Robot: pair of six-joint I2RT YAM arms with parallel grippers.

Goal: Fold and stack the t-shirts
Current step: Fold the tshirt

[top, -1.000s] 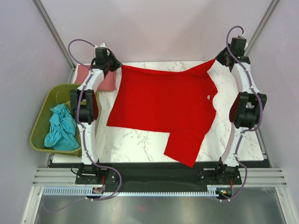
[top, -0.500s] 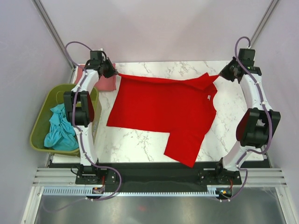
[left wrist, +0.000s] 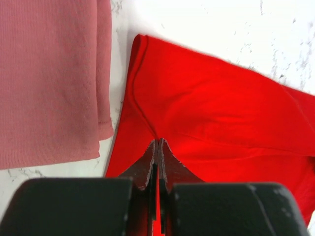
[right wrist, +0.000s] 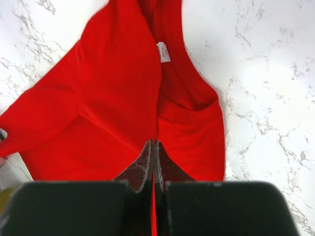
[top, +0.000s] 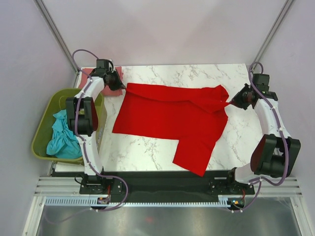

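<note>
A bright red t-shirt (top: 172, 118) lies spread over the marble table, its far edge lifted and folded toward me. My left gripper (top: 123, 86) is shut on its far left corner (left wrist: 157, 140). At the right, my right gripper (top: 231, 102) is shut on the red cloth (right wrist: 153, 142) beside the collar, where a white neck label (right wrist: 163, 52) shows. A dusty pink t-shirt (top: 96, 81) lies folded at the far left corner, right beside the left gripper (left wrist: 54, 83). A teal t-shirt (top: 64, 135) lies crumpled in the basket.
An olive-green plastic basket (top: 42, 125) stands on the table's left side. Bare marble (top: 192, 73) shows behind the red shirt and on the right (top: 246, 142). Frame posts rise at both far corners.
Both grippers have pulled the red shirt's far edge toward me. The right arm moved well nearer, dragging the cloth beside the collar with it; the left moved slightly nearer.
</note>
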